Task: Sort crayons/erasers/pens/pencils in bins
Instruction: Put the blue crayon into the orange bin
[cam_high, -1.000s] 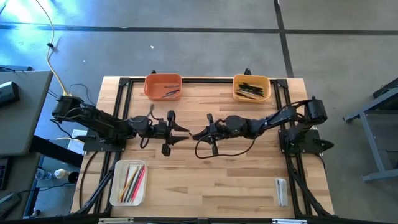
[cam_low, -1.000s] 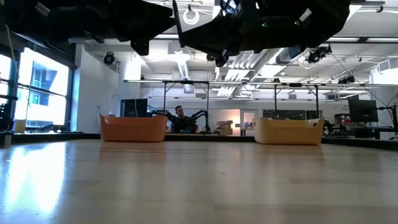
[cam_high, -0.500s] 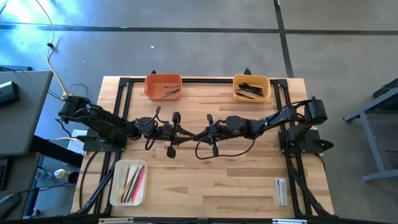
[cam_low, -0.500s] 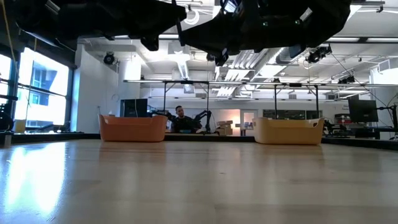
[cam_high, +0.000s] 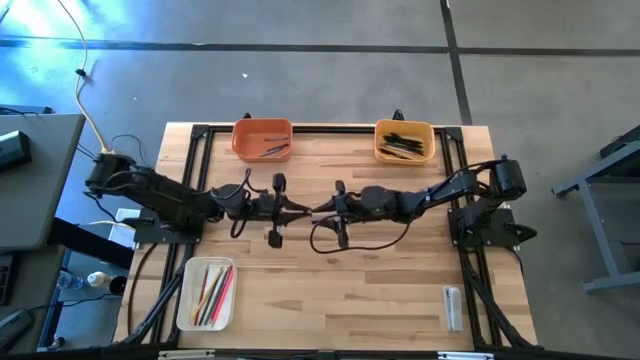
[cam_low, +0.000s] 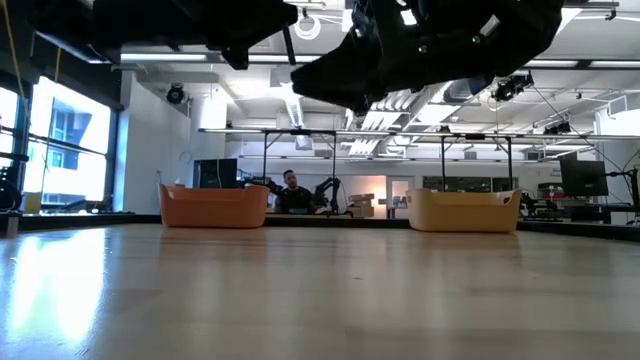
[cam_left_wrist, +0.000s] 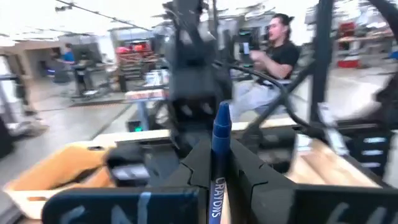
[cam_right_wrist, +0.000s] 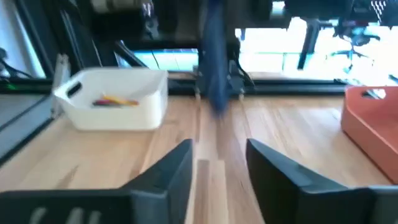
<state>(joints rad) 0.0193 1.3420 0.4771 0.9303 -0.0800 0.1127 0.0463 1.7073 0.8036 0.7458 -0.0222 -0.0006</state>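
Wooden worktop, slatted, black-framed, in an open workshop hall; a seated person shows beyond it. Item in transit: one blue crayon, paper-wrapped, lettered "CRAYONS" down its side, short and blunt-tipped, now clamped level between the jaws of the left gripper above mid-worktop. Change noted against a second ago: left jaws, then wide, have closed on the crayon; right gripper, then closed on it, now stands with jaws parted and empty, its wrist view showing the blue stick ahead of its fingers and clear of them. Reading: an arm-to-arm handover is complete, custody passing to the left arm, which sits on the orange bin's side. Bins: orange bin at far left, holding a few small sticks; yellow-orange bin at far right, holding dark pens; white bin at near left, holding coloured pencils. Small clear-grey block at near right, untouched. Remaining step, judged: carry and drop the crayon into the orange bin
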